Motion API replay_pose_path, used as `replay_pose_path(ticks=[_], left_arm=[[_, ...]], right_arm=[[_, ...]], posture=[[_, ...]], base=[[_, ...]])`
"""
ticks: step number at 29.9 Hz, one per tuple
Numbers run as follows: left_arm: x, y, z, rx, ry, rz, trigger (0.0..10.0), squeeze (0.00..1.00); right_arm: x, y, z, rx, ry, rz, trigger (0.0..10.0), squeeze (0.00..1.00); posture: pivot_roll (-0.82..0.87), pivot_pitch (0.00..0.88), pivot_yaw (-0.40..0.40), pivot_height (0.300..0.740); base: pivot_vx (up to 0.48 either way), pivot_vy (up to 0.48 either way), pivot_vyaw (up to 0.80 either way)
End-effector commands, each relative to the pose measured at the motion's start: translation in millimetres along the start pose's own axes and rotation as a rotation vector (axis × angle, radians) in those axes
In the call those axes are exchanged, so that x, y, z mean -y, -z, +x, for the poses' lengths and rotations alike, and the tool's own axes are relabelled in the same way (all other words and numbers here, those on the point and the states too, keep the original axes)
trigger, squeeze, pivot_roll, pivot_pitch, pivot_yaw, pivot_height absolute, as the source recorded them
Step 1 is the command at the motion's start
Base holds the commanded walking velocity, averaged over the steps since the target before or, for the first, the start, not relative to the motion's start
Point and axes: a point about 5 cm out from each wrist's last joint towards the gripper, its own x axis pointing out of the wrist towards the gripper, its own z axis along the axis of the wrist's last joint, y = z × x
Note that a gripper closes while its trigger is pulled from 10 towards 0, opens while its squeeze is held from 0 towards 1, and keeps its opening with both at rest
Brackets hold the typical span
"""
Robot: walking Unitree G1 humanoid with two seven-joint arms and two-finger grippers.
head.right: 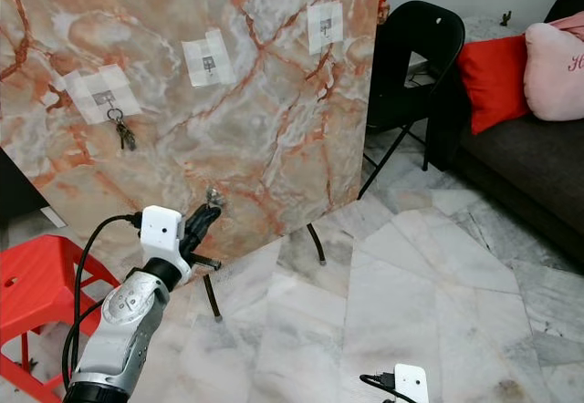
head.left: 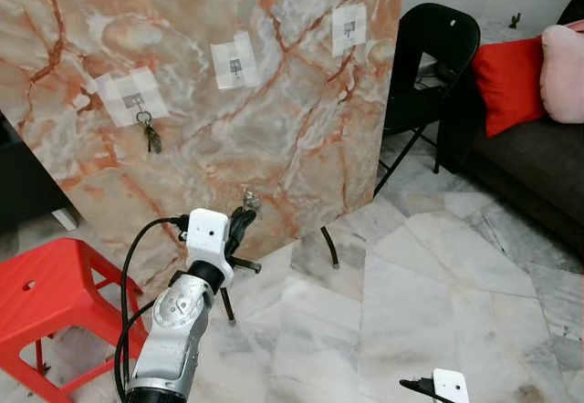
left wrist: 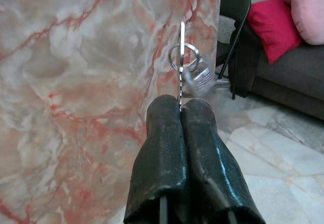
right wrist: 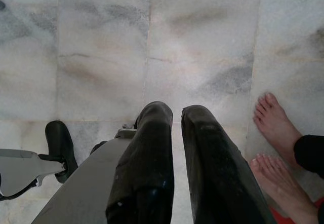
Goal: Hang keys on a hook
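left gripper pinches a key ring before the marble board; right gripper slightly spread.

Looks like somebody's living room, honestly. Polished marble floor tiles run all over, and a dark sofa sits off to the right with a red cushion and a pink one. There's a black folding chair, a red plastic stool, and a person's bare feet on the tiles (very at-home). A marble-patterned board with hooks stands propped up in the middle.
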Motion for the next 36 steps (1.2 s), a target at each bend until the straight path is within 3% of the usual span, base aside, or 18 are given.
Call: replay_pose_path(ticks=[1, 15, 36], left_arm=[[-0.6, -4.4, -1.2, 0.001, 0.005, -0.003, 10.0, 0.0], [6.4, -7.1, -0.4, -0.011, 0.02, -0.13, 10.0, 0.0], [9.5, -12.6, 2.4, -0.003, 0.028, -0.161, 10.0, 0.0]], right_arm=[[-1.8, -2.2, 0.4, 0.01, -0.006, 0.003, 10.0, 0.0], [-2.7, -0.7, 0.3, 0.002, -0.014, -0.015, 10.0, 0.0], [-2.3, -3.0, 0.5, 0.006, -0.015, -0.015, 10.0, 0.0]], posture=[[-0.05, 0.0, 0.029, 0.734], [-0.06, 0.0, 0.041, 0.734], [-0.05, 0.0, 0.03, 0.734]], base=[[0.0, 0.0, 0.0], [0.211, 0.0, 0.0], [0.309, 0.0, 0.0]])
